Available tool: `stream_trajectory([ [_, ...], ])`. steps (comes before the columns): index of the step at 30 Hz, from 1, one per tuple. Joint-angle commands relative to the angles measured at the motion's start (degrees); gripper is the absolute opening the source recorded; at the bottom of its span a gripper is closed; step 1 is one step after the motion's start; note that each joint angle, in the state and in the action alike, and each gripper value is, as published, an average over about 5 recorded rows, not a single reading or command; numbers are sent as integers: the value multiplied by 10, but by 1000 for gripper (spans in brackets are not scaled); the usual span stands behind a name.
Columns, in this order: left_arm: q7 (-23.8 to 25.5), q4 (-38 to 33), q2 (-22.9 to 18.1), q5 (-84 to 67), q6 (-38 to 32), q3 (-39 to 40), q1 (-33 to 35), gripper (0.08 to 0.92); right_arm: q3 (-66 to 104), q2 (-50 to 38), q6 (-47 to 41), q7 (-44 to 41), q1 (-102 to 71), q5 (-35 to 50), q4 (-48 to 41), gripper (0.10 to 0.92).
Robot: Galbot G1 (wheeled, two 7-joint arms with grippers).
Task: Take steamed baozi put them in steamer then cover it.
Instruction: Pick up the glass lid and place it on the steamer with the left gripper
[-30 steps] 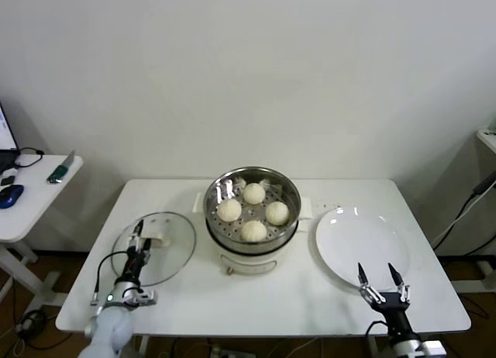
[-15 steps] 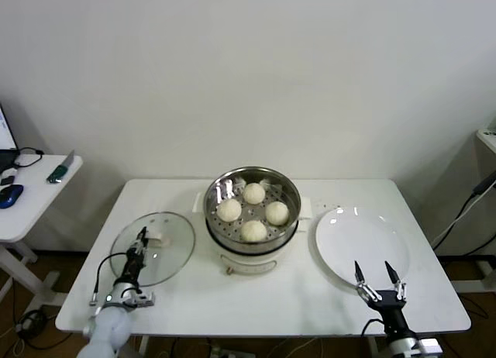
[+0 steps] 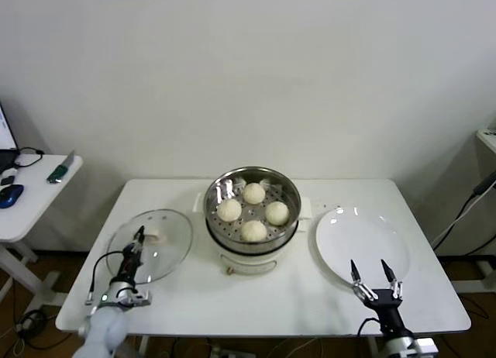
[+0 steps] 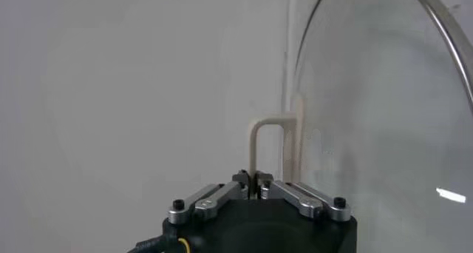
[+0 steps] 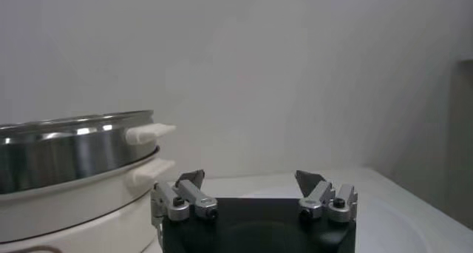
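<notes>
Several cream-white baozi (image 3: 253, 211) lie in the shiny steel steamer (image 3: 218, 190) on its white cooker base at the table's middle. The clear glass cover (image 3: 161, 242) is at the table's left, lying flat. My left gripper (image 3: 137, 237) is shut on the cover's cream-white handle (image 4: 267, 145), which also shows in the head view (image 3: 153, 236); the cover's glass (image 4: 384, 106) fills the right part of the left wrist view. My right gripper (image 3: 370, 273) is open and empty at the table's front right, beside the white plate; in the right wrist view (image 5: 250, 178) its jaws stand wide apart.
A flat white plate (image 3: 363, 243) lies right of the steamer (image 5: 70, 143). A side table (image 3: 31, 189) with a mouse and small items stands at the far left. The wall runs behind the table (image 3: 310, 296).
My left gripper has closed on the cover's handle, drawing it slightly left. My right gripper has drifted a little left.
</notes>
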Motion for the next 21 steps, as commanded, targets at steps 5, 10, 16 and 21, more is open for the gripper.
stream_trajectory([
  [5, 89, -203, 74, -100, 87, 18, 53, 136, 3, 1, -5, 8, -1, -14, 3, 823],
  [10, 142, -263, 111, -158, 155, 21, 79, 136, 5, 1, -13, 11, -2, -29, 5, 823],
  [16, 184, -345, 141, -216, 229, 30, 94, 136, 6, 0, -16, 12, -4, -38, 4, 823],
  [21, 204, -411, 163, -229, 304, 51, 88, 136, 6, -3, -19, 13, -1, -49, 6, 823],
])
